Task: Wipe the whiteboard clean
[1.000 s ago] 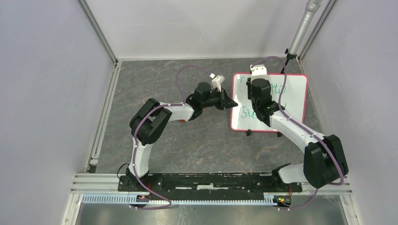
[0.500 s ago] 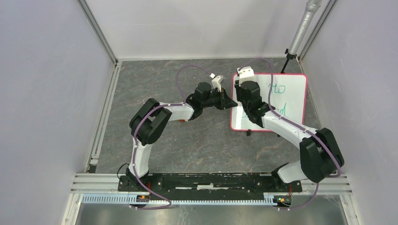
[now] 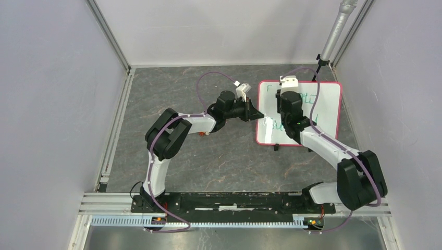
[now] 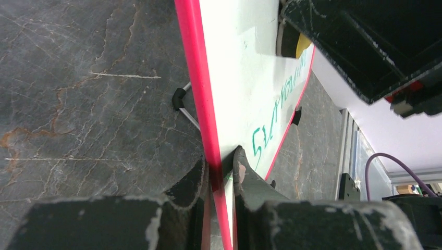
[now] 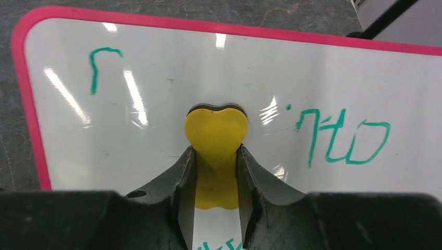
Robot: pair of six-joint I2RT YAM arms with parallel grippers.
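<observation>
- Top external view: the whiteboard point(image 3: 327, 117) stands propped on the dark table point(image 3: 208, 156), right of centre. The left gripper point(image 3: 256, 115) meets the board's left edge, and the right gripper point(image 3: 284, 96) is over its upper left part. Wiping is the step in hand; I judge it goes best if the left arm holds firm so the board cannot slide.
- Left wrist view: the left gripper point(image 4: 218, 172) is pinched onto the pink frame of the whiteboard point(image 4: 245, 78), one finger on each face. The board stands on small black feet point(image 4: 179, 98), and green writing point(image 4: 266, 138) remains.
- Right wrist view: the right gripper point(image 5: 216, 151) is clamped on a yellow heart-shaped eraser point(image 5: 216, 127) set against the whiteboard point(image 5: 156, 78). Green letters point(image 5: 344, 140) lie to its right and a hook mark point(image 5: 101, 65) near the corner. Flat, even pressure and overlapping strokes across them look wise.
</observation>
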